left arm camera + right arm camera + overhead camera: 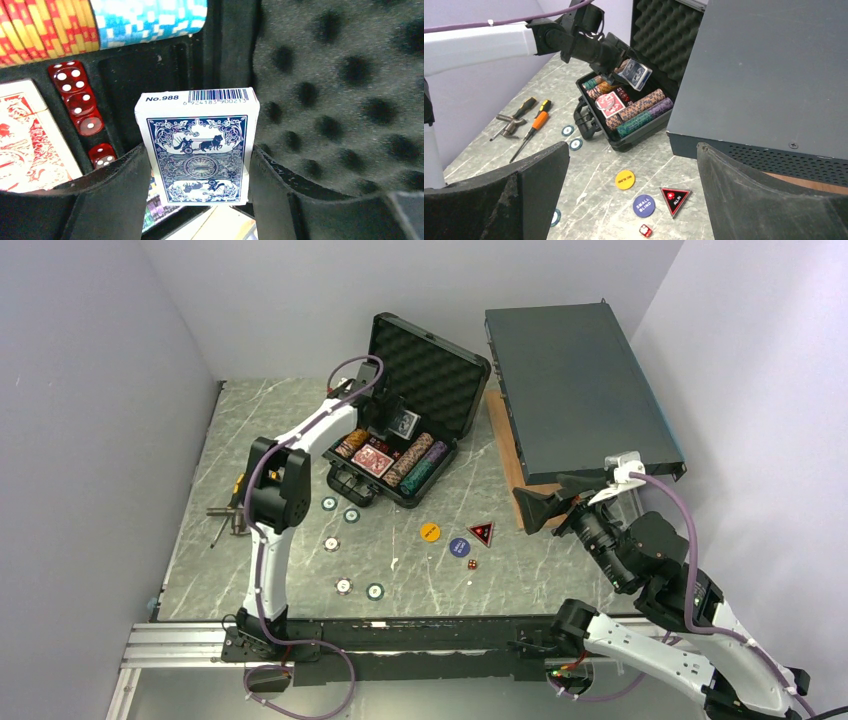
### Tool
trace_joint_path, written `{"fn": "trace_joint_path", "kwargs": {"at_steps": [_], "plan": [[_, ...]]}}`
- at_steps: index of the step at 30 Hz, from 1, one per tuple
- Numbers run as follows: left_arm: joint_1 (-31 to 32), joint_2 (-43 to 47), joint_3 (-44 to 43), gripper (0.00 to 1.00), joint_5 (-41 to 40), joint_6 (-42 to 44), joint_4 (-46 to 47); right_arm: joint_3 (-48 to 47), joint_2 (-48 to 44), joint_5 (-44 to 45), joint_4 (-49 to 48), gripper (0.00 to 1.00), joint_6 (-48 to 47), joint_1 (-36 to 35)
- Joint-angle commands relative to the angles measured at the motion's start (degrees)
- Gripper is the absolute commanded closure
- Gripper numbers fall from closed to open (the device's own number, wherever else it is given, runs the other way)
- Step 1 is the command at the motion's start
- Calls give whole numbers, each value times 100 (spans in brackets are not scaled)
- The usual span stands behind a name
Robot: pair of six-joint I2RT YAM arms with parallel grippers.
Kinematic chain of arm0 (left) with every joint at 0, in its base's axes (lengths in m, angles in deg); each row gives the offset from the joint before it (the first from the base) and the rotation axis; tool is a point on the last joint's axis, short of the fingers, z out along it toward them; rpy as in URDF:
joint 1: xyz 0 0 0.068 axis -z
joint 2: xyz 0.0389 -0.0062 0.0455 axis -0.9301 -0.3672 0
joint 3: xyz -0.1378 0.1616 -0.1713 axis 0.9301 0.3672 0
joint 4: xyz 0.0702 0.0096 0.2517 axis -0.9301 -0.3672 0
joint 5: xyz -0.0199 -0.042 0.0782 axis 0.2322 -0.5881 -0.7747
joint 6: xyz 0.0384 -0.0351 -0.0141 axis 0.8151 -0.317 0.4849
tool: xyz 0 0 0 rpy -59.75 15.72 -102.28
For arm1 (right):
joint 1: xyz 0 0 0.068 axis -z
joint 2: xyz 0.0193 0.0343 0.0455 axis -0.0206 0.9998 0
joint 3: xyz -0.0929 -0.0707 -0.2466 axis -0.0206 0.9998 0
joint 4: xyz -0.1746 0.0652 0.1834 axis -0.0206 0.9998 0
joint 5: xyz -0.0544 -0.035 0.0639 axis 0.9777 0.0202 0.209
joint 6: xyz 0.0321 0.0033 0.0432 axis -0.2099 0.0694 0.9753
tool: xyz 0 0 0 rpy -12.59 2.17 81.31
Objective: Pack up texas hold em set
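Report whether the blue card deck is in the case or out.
Out: the left gripper holds the blue deck above the open case, not seated in it.

The top external camera looks down from above the near edge, covering the whole table (560,570). The left wrist camera faces the blue card deck (197,150) at very close range. The right wrist camera looks down across the table from its right side, sharing the open case (663,35) with both other views.
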Motion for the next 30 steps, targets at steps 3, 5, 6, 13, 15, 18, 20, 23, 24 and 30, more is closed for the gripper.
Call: {"fn": "trace_joint_path", "kwargs": {"at_steps": [3, 5, 6, 13, 15, 18, 20, 23, 24, 30], "plan": [[146, -72, -207, 96, -623, -362, -265, -26, -105, 124, -12, 0, -128, -1], [178, -188, -429, 95, -764, -341, -492, -14, -107, 128, -21, 0, -138, -1], [187, -242, -523, 95, -790, -331, -591, -21, -107, 132, -10, 0, -138, -6], [255, -332, -554, 96, -846, -455, -727, -9, -166, 158, -61, 0, -165, -6], [272, -345, -525, 95, -893, -474, -697, 18, -180, 141, -93, 0, -180, -4], [275, -459, -621, 94, -825, -373, -656, 1, -143, 117, -68, 0, -175, -2], [282, -598, -833, 93, -789, -306, -774, -7, -118, 114, -62, 0, -165, 1], [283, -724, -986, 91, -715, -349, -900, 28, -125, 103, -117, 0, -165, -1], [294, -726, -972, 88, -729, -374, -900, 29, -123, 101, -121, 0, -167, -1], [299, -703, -980, 86, -888, -294, -900, 3, -136, 141, -96, 0, -220, 1]]}}
